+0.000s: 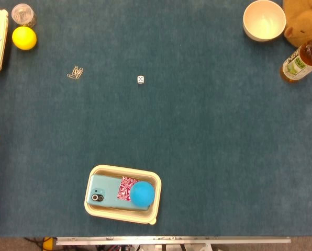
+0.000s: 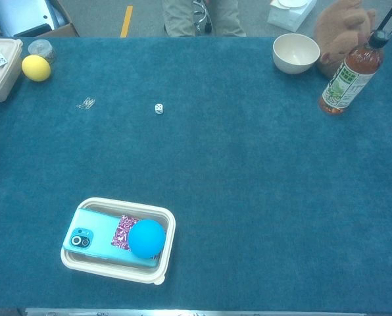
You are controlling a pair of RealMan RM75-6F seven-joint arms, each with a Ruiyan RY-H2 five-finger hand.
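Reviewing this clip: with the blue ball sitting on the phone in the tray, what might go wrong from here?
1. The blue ball rests on the turquoise phone inside the cream tray; a nudge to the tray would likely roll it off.
2. The phone lies tilted against the tray's rim, so it may slide when the ball is lifted.
3. The tray sits near the table's front edge, so a rolling ball might drop off.
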